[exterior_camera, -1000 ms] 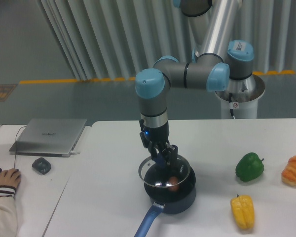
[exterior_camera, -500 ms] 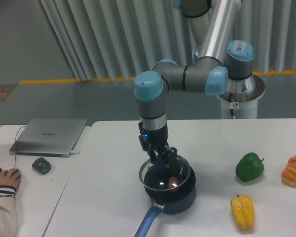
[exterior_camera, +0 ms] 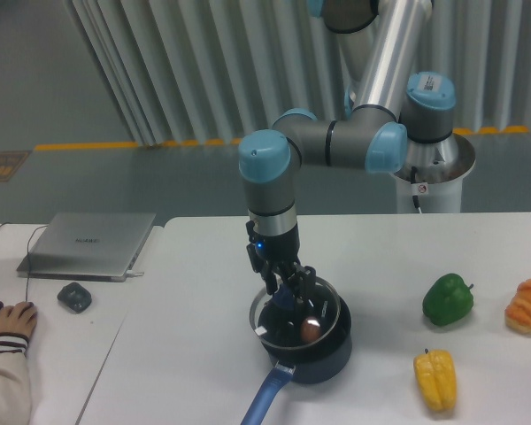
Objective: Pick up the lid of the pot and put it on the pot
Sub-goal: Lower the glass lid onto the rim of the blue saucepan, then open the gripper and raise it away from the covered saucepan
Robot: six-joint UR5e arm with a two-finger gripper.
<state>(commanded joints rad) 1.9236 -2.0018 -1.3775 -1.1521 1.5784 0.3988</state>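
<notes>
The gripper [exterior_camera: 288, 282] pinches the lid [exterior_camera: 286, 332] by its knob, presumably to leave the rim free for seating. The lid is over the pot [exterior_camera: 323, 367], overhanging at view left; contact is indeterminate. The handle [exterior_camera: 267, 395] projects cameraward; the green pepper [exterior_camera: 448, 299] lies well apart.

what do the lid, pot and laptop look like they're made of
The lid looks like clear, glossy glass, since things show through it; its shiny thin rim suggests metal. The pot is dark and smooth with a soft sheen, perhaps coated metal. The laptop is dull, even grey: aluminium or plastic.
</notes>
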